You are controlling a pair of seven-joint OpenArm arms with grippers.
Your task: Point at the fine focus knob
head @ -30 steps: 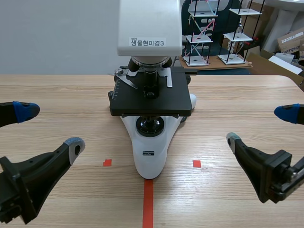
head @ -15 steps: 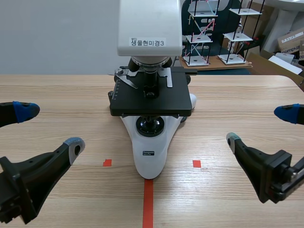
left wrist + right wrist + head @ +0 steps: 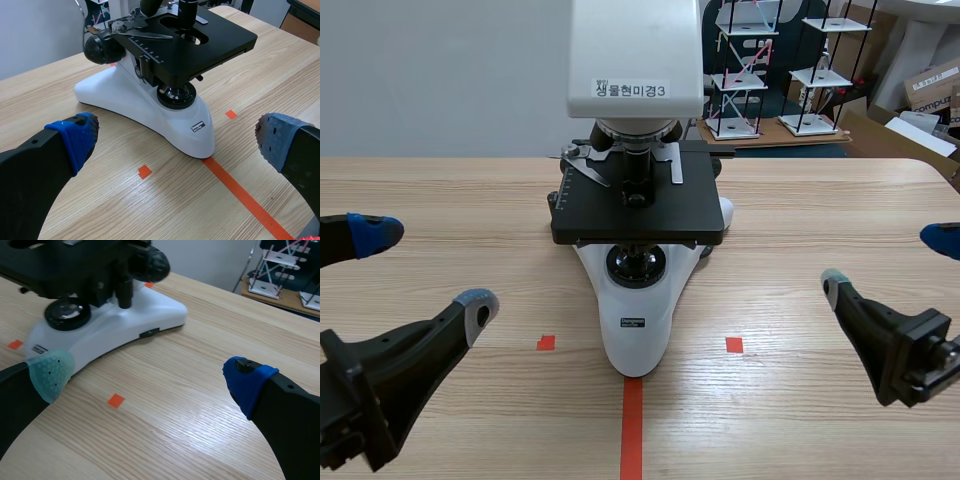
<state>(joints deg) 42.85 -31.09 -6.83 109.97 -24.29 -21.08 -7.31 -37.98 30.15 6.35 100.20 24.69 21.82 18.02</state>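
Observation:
A white-based microscope with a black stage stands at the table's middle. Its black focus knob shows on one side in the left wrist view and on the other side in the right wrist view; I cannot separate the fine part from the coarse part. My left gripper is open, low at the left, well short of the microscope. My right gripper is open at the right, also apart from the microscope. Neither gripper touches anything.
Bare wooden table lies on both sides of the microscope. Behind the table's far edge stand white wire shelves and cardboard boxes. The microscope's head rises high over the stage.
My right gripper has shifted a little to the right, away from the microscope. The left gripper and the microscope have not moved.

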